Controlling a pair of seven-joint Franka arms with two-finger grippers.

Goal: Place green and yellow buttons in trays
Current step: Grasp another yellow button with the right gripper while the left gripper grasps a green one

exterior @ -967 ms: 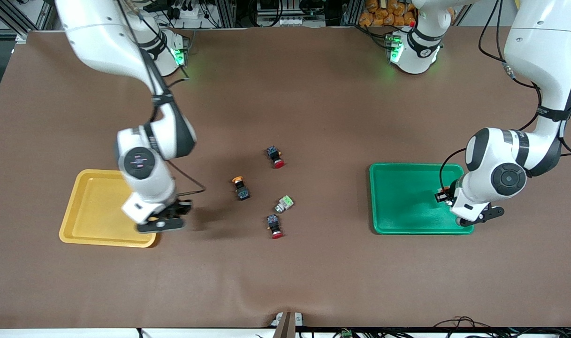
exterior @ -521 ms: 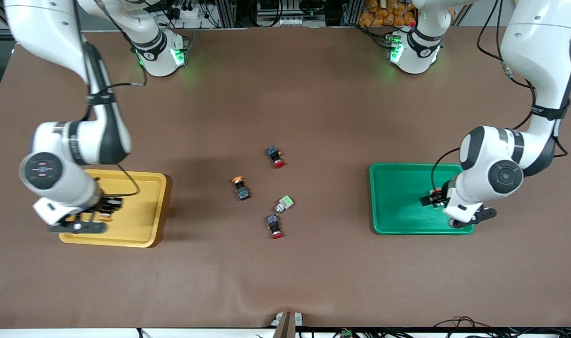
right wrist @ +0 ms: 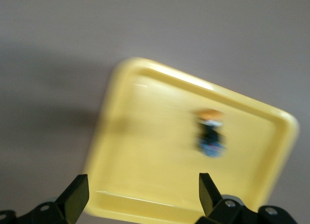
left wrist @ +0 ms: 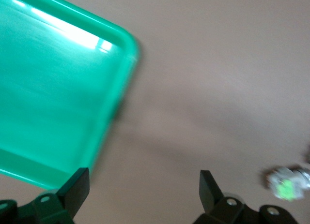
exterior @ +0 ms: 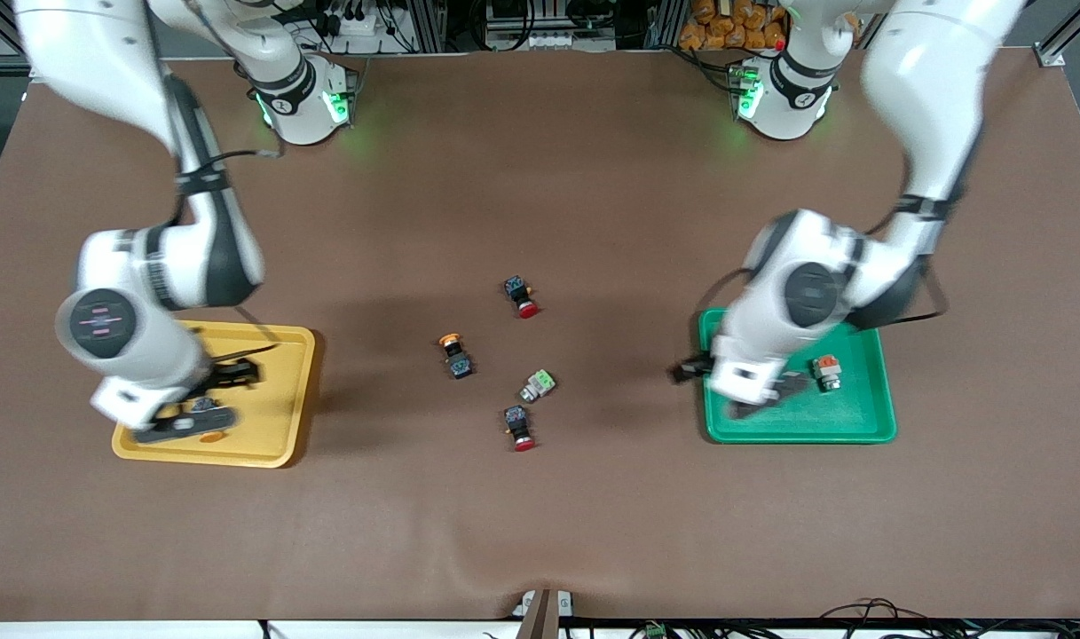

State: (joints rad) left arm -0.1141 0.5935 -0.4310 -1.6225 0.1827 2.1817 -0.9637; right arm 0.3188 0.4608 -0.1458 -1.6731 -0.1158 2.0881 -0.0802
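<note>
Robotics lab: brown-covered bench, aluminium framing, cabling along its edge.

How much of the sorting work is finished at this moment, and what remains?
About a third. One orange-capped button lies in the yellow tray, and a silver button with an orange block lies in the green tray. Nothing is in hand: the left gripper and right gripper are open. Left on the table: an orange-capped button, a green-block button and two red-capped buttons.
</note>
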